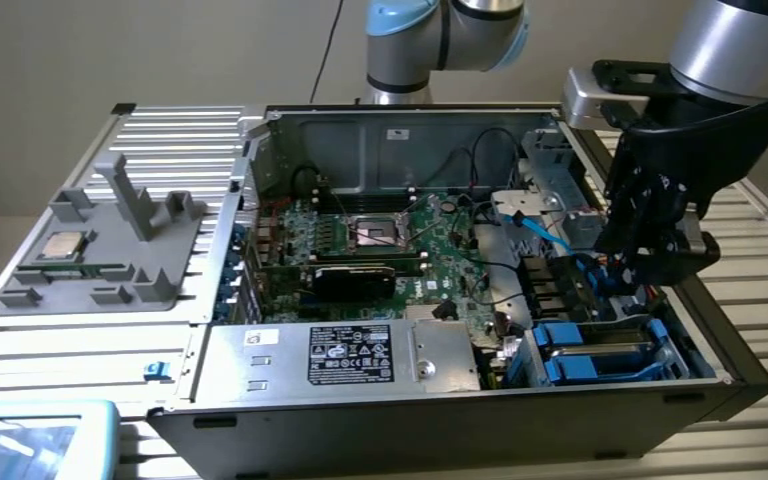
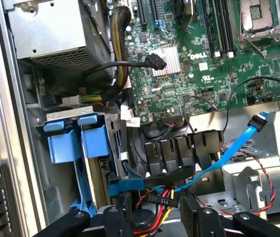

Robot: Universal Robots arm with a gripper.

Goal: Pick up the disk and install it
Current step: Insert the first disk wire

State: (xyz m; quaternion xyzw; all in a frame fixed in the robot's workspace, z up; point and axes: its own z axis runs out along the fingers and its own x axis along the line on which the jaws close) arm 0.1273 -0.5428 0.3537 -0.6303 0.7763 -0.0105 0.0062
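Landmark: power box [image 1: 344, 355], the silver box with the black label, in the nearest row of the open case [image 1: 738, 375].
Disk location: disk [image 1: 608, 350] [image 2: 73, 143] sits just beside the power box, on the exterior view's right. It stands in the drive bay at the near corner of the case. Its blue bracket tabs and a strip of grey metal are visible; the label face is hidden.
Disk long axis: judged to run away from the power box toward the case side wall, tab end nearest the power box.
Pincer state: gripper [image 1: 658, 262] [image 2: 158, 224] is spread wide and empty.
Pincer location: farther from the power box than the disk, raised above the bay.
Key relation: the disk lies below the gripper, toward the near wall and the power box. The two are apart, with no contact.
Cables: a blue flat cable [image 2: 228, 153] and red and yellow wires [image 2: 155, 217] lie directly under the gripper.
Board: the green circuit board [image 1: 384, 240] lies behind the power box.
Task status: judged approach stage; the disk is not grasped.
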